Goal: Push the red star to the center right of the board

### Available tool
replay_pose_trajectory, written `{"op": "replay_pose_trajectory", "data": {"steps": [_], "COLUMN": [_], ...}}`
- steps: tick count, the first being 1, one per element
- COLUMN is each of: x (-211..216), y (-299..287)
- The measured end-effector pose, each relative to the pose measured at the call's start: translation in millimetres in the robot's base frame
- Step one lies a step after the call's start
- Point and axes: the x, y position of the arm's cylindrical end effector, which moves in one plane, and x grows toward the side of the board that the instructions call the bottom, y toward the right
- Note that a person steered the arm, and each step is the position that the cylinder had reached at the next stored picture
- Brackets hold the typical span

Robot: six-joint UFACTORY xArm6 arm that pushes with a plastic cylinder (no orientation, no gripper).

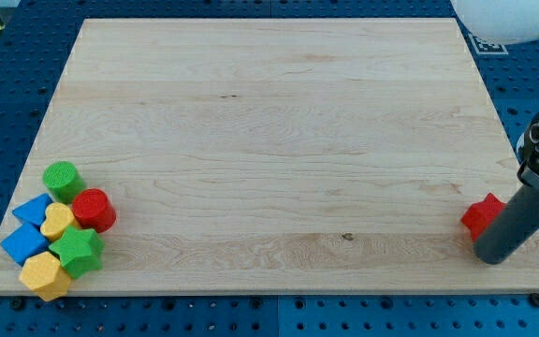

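The red star (481, 216) lies near the board's right edge, low in the view, partly hidden by my rod. My tip (491, 256) rests on the board just below and to the right of the star, touching or almost touching it. The rod rises toward the view's right edge.
A cluster of blocks sits at the board's lower left corner: a green cylinder (62, 178), a red cylinder (93, 210), a yellow heart (59, 222), two blue blocks (34, 210) (24, 243), a green star (78, 251) and a yellow hexagon (44, 273). The wooden board (279, 140) lies on a blue pegboard.
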Motion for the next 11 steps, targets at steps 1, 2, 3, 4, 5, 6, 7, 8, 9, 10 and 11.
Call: {"op": "replay_pose_trajectory", "data": {"steps": [1, 2, 3, 4, 5, 6, 7, 8, 9, 10, 11], "x": [-35, -64, -30, -27, -36, -76, -104, -131, -160, -193, -233], "y": [-2, -2, 5, 14, 30, 35, 35, 35, 35, 35, 35]}}
